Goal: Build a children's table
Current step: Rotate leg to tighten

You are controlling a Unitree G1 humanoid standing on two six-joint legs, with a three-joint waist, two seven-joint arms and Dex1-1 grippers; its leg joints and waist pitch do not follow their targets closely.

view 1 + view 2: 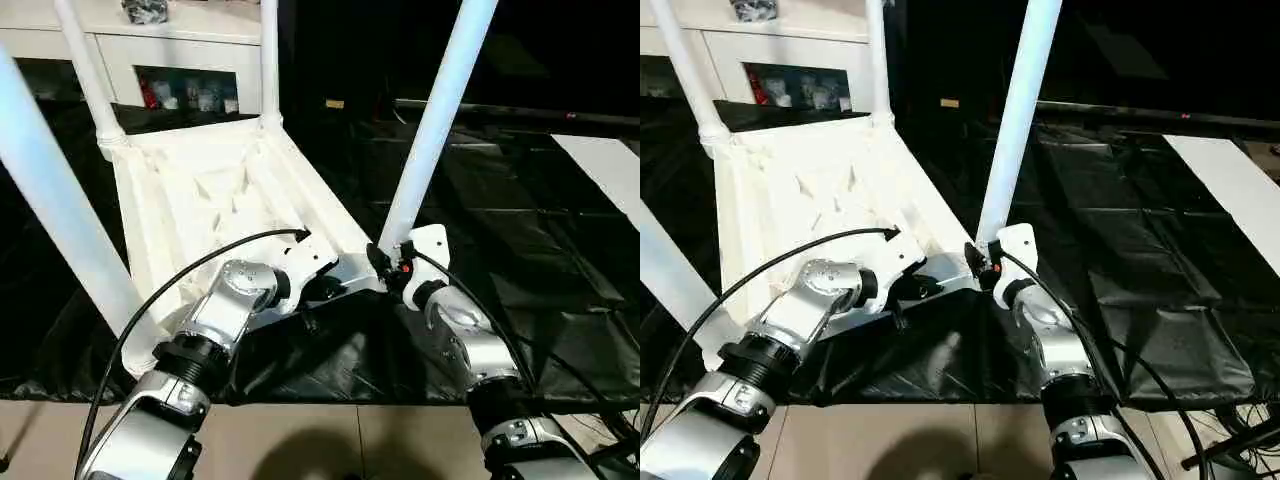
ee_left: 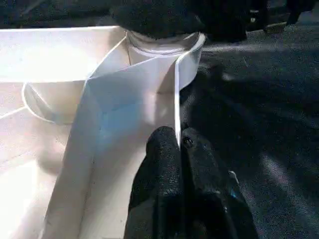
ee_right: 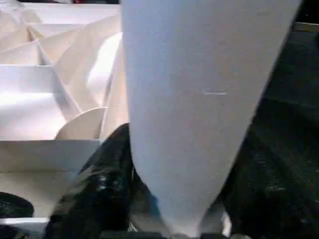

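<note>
The white children's table top (image 1: 220,190) lies upside down on a black sheet, ribbed underside up. Four white legs stand in its corner sockets: far left (image 1: 85,70), far right (image 1: 269,60), near left (image 1: 50,200) and near right (image 1: 435,120). My left gripper (image 2: 178,142) is shut on the thin upright rim of the top (image 2: 177,89), just beside the near right socket (image 2: 159,50). My right gripper (image 1: 385,265) is shut around the base of the near right leg (image 3: 199,99), with one black finger (image 3: 99,189) pressed against its side.
The black sheet (image 1: 500,230) covers the work table under the children's table and ends near my arms, where tan floor (image 1: 300,440) begins. A white cabinet (image 1: 170,50) stands behind the table. A white strip (image 1: 610,170) lies at the far right.
</note>
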